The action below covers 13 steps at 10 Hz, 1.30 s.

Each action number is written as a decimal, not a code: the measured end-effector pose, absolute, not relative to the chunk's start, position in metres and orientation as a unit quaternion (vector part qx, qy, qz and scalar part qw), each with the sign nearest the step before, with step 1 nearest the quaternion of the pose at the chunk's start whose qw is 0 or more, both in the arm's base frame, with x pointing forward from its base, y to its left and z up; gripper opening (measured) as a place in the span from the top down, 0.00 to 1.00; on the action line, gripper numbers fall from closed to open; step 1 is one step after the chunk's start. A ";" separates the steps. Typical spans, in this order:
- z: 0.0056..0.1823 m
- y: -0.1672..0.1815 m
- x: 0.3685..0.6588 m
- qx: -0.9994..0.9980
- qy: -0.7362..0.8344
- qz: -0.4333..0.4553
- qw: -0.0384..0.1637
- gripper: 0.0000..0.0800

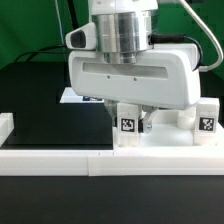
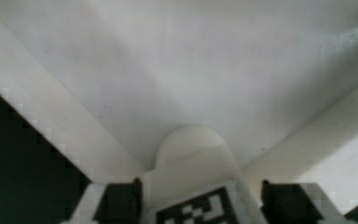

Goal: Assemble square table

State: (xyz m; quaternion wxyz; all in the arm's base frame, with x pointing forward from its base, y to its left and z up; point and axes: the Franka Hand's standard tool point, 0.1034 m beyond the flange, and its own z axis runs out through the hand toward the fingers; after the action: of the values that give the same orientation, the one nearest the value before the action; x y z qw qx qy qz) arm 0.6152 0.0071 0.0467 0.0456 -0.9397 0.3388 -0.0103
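My gripper (image 1: 138, 121) hangs low over the white parts at the exterior view's right. Its fingers (image 2: 119, 200) press against both sides of a white leg (image 2: 197, 170), whose black-and-white tag faces the wrist camera. From outside, that leg (image 1: 128, 122) stands upright under the gripper body. A second tagged leg (image 1: 207, 122) stands further toward the exterior view's right. The white square tabletop (image 2: 176, 70) fills most of the wrist view beyond the held leg. In the exterior view the tabletop (image 1: 175, 141) lies flat under the legs, partly hidden by the gripper.
A long low white border wall (image 1: 60, 160) runs along the front, with a raised end (image 1: 6, 127) at the exterior view's left. The marker board (image 1: 84, 97) lies behind the gripper on the black table (image 1: 45, 105).
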 end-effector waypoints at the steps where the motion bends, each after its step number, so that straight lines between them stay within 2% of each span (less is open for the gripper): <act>1: 0.047 0.008 0.615 -0.939 0.342 -0.007 0.046 0.60; 4: 0.047 0.009 0.616 -0.934 0.356 -0.011 0.023 0.60; 9: 0.046 0.006 0.615 -0.938 0.346 -0.018 0.019 0.60; 10: 0.048 0.007 0.616 -0.938 0.346 -0.019 0.021 0.33; 11: 0.063 0.012 0.615 -0.938 0.343 -0.025 0.028 0.23; 13: 0.100 0.028 0.613 -0.939 0.340 -0.032 0.047 0.20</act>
State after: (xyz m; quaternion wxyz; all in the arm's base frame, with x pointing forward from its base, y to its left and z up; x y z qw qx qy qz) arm 0.6134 0.0276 0.0999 0.0474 -0.9388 0.3397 -0.0317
